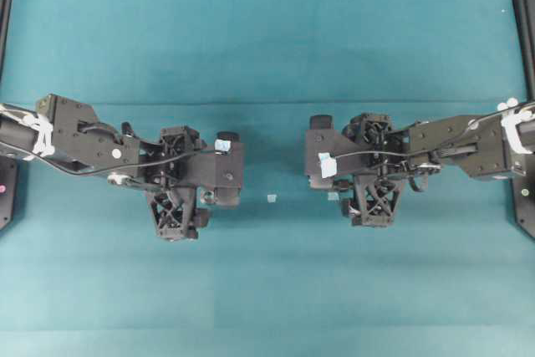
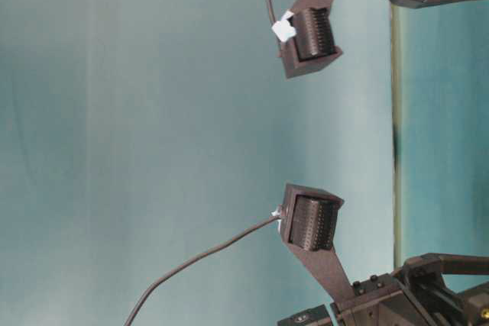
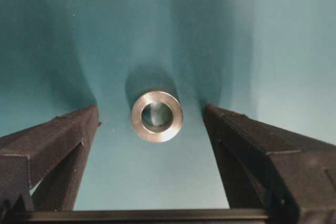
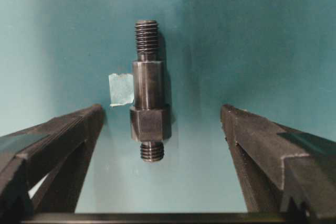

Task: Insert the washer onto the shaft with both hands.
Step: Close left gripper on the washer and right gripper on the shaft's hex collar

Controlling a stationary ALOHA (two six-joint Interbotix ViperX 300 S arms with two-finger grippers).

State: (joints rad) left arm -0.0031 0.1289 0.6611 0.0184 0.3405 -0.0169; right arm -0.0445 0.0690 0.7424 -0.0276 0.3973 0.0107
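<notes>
The washer [image 3: 157, 116], a silvery ring with a dark hole, lies flat on the teal table. My left gripper [image 3: 151, 108] is open above it, a finger on each side, touching nothing. The shaft [image 4: 148, 90], a dark stepped rod threaded at both ends with a hex collar, lies lengthwise on the table. My right gripper [image 4: 162, 107] is open; the collar end reaches between its fingertips, nearer the left finger [image 4: 79, 129], and is not touched. From overhead, the left gripper [image 1: 174, 177] and right gripper [image 1: 372, 169] point down, and the washer and part of the shaft show beside them.
A pale tape square [image 4: 121, 88] is stuck to the table beside the shaft. Another tape bit [image 1: 271, 198] lies between the two arms. Black frame rails [image 1: 524, 56] run along the table's left and right edges.
</notes>
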